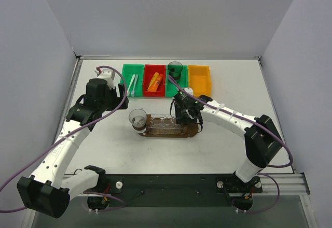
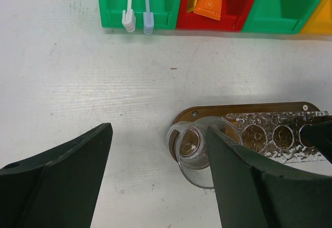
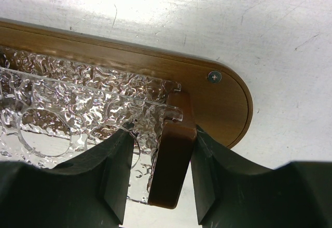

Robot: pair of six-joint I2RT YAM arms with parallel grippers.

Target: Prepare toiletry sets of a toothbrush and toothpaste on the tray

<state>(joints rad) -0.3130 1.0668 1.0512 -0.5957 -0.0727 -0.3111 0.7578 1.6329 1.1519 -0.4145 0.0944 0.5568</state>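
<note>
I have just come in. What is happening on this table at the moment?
The right gripper is closed on the upright post at one end of the tray. The left gripper hangs open above the table, holding nothing. Both toothbrushes lie in the green bin and both toothpaste tubes in the red bin, so no set is on the tray yet. A clear cup stands at the tray's other end.

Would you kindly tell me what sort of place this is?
Probably a robotics lab test cell: a white table boxed in by plain grey walls, two bolted-down arms, and coloured sorting bins.
</note>
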